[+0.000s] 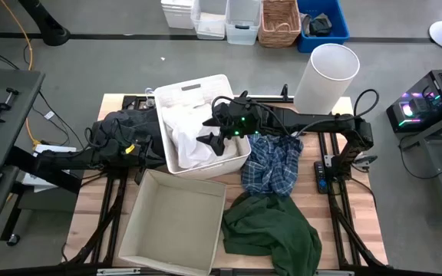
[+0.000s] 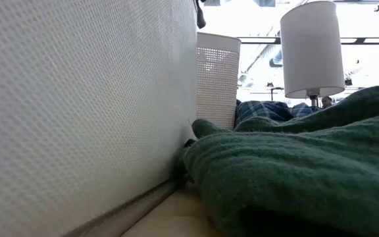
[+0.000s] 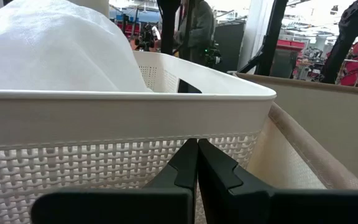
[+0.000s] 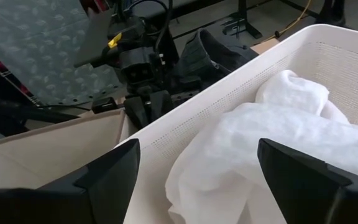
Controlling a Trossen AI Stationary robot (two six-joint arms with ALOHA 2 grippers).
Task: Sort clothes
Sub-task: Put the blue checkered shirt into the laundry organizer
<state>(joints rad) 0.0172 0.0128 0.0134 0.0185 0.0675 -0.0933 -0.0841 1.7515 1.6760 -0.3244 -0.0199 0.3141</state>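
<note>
Both arms showing matte black throughout, segmented links joined by rounded joint housings. Right arm (image 1: 313, 121) carrying black cable looping over its elbow near base; small green light glowing on its wrist block. Right claw (image 1: 219, 139) showing two broad, flat, wedge-shaped black fingers (image 4: 107, 177), smooth-faced. Left arm (image 1: 75, 157) wearing small yellow tag near wrist, possibly label, too small for reading. Left claw (image 3: 197, 168) showing two angular black fingers with stepped, notched outer edges, mounted on wide black crossbar.
</note>
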